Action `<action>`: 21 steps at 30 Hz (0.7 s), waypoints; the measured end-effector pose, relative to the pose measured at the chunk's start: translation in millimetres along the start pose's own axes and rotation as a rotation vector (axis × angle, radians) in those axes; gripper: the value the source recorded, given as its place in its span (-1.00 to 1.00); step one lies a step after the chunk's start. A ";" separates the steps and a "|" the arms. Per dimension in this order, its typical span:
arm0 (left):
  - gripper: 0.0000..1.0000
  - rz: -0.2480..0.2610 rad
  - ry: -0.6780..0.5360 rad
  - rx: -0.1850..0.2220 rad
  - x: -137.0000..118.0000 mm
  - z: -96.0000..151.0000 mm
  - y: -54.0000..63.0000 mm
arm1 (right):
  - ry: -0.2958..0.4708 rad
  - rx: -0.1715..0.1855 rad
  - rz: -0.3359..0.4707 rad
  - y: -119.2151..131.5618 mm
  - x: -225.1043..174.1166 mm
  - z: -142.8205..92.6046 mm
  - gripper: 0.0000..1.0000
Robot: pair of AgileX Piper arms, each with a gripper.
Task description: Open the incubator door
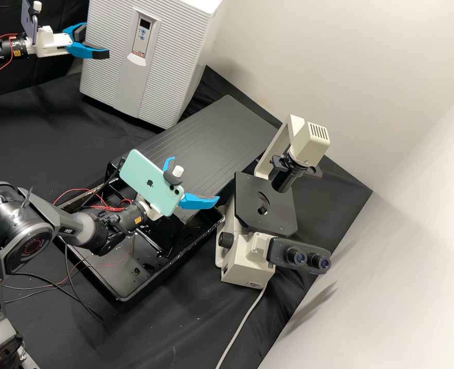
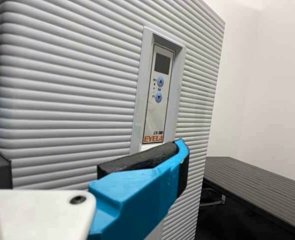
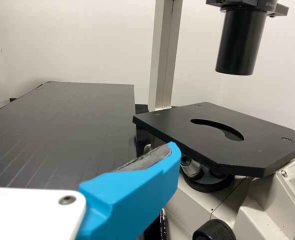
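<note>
The white incubator [image 1: 165, 66] stands at the back left in the high view, its ribbed front looking closed. At the left edge of that front, my left gripper [image 1: 96, 41] is open, its fingers apart and holding nothing. In the left wrist view, one blue finger of my left gripper [image 2: 90, 157] crosses in front of the incubator [image 2: 62, 100], below its control panel [image 2: 158, 95]. My right gripper [image 1: 196, 179] is open and empty over the black tray's edge, left of the microscope; in the right wrist view, my right gripper [image 3: 82, 155] shows a blue finger before the microscope stage.
A cream microscope [image 1: 247, 261] with a black stage [image 1: 260, 205] stands right of centre. A dark ribbed board [image 1: 206, 138] lies between it and the incubator. Under the right arm is a black tray [image 1: 121, 298] with wet spots. A pale cable [image 1: 242, 323] runs toward the front edge.
</note>
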 end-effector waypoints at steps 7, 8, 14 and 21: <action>-1.00 0.009 0.003 -0.011 -1.2 -0.2 -0.9 | 0.000 0.000 0.000 0.0 0.0 0.0 1.00; -1.00 0.011 0.003 -0.012 -1.2 -0.2 -0.7 | 0.000 0.000 0.000 0.0 0.0 0.0 1.00; -1.00 0.019 0.013 -0.023 -2.3 -0.8 -1.0 | 0.000 0.000 0.000 0.0 0.0 0.0 1.00; -1.00 0.025 0.024 -0.032 -3.3 -1.0 -0.8 | 0.000 0.000 0.000 0.0 0.0 0.0 1.00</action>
